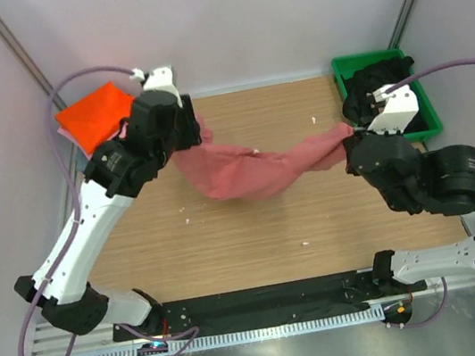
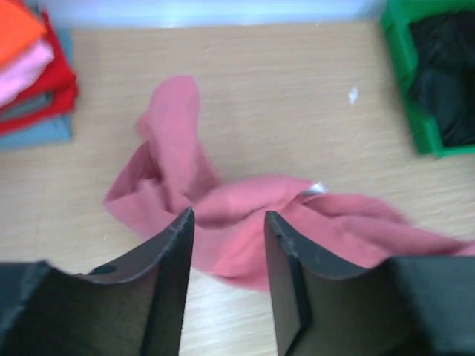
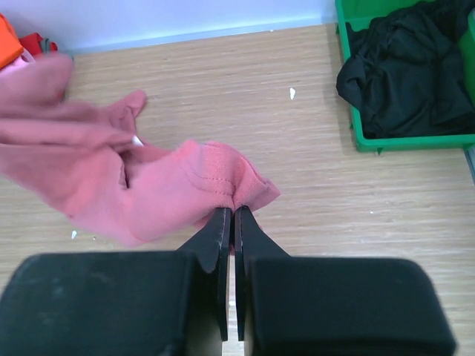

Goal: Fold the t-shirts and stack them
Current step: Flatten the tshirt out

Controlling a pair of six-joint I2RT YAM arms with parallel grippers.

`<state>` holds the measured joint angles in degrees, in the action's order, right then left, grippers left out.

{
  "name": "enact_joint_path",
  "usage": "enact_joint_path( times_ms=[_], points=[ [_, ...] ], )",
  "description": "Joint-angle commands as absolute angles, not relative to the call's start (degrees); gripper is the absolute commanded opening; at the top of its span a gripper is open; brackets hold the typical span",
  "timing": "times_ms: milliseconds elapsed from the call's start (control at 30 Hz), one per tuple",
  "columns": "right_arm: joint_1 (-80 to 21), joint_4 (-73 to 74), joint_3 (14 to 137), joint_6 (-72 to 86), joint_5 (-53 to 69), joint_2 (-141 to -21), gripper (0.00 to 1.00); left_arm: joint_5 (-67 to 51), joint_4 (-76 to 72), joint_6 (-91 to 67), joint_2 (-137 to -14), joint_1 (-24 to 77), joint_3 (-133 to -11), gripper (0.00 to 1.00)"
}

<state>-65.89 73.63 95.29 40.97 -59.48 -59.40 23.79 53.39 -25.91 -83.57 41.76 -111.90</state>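
Right gripper fingers are pinched together on a hemmed edge of the salmon-red t-shirt. The cloth trails off to the left of the fingertips, bunched and twisted, not flat.

Left gripper fingers stand apart. The same shirt sits in the gap and beyond it, and I can't tell whether either finger touches it. The shirt spans from one gripper to the other across the table, and its middle hangs in the air above the wood.

Done, judging from the layout:
- The folded stack sits beyond the left fingers and far to their left. Orange is on top, with pink, red and grey-blue under it.
- That reads as four shirts finished.

Left to do:
- The salmon shirt has no clean fold yet. It needs spreading flat, folding, then moving onto the stack.
- The black t-shirt lies crumpled in the green bin, beyond the right fingers and to their right, apparently untouched.
- I can't tell whether the bin holds more than that one garment.

My estimate is roughly two-thirds through, with at least two shirts to go. The current step looks like opening out the salmon shirt.
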Motion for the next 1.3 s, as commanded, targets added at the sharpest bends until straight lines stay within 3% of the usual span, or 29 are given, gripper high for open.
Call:
enact_joint_path(
  times_ms=[0, 167, 233, 333, 600, 867, 1033, 1267],
  points=[
    [-65.8, 76.9, 94.0, 43.0, -61.5, -55.5, 0.01, 24.0, 55.5, -26.5, -81.6, 41.7, -93.7, 0.45],
    [-65.9, 76.6, 83.4, 47.3, -56.2, -51.3, 0.01, 22.6, 46.6, -31.0, -75.8, 41.6, -72.3, 0.43],
    [-65.9, 76.0, 80.6, 48.1, -54.3, -51.1, 0.01, 21.1, 43.2, -33.9, -74.8, 41.5, -65.3, 0.48],
    [-65.9, 72.6, 75.1, 48.1, -50.6, -51.9, 0.01, 21.1, 39.6, -37.8, -73.5, 41.5, -58.4, 0.60],
    [-65.9, 66.2, 68.3, 46.8, -47.1, -55.8, 0.01, 15.4, 26.2, -43.7, -69.7, 42.7, -48.3, 0.58],
    [-65.9, 63.8, 67.8, 45.1, -48.8, -57.2, 0.01, 11.9, 22.6, -40.3, -80.1, 43.3, -54.3, 0.51],
    [-65.9, 65.5, 68.1, 45.2, -50.4, -56.7, 0.01, 12.5, 22.8, -41.6, -85.7, 44.0, -59.1, 0.62],
    [-65.9, 65.6, 67.3, 45.3, -50.7, -54.4, 0.01, 15.5, 24.6, -43.4, -91.4, 44.3, -61.2, 0.61]
  ],
)
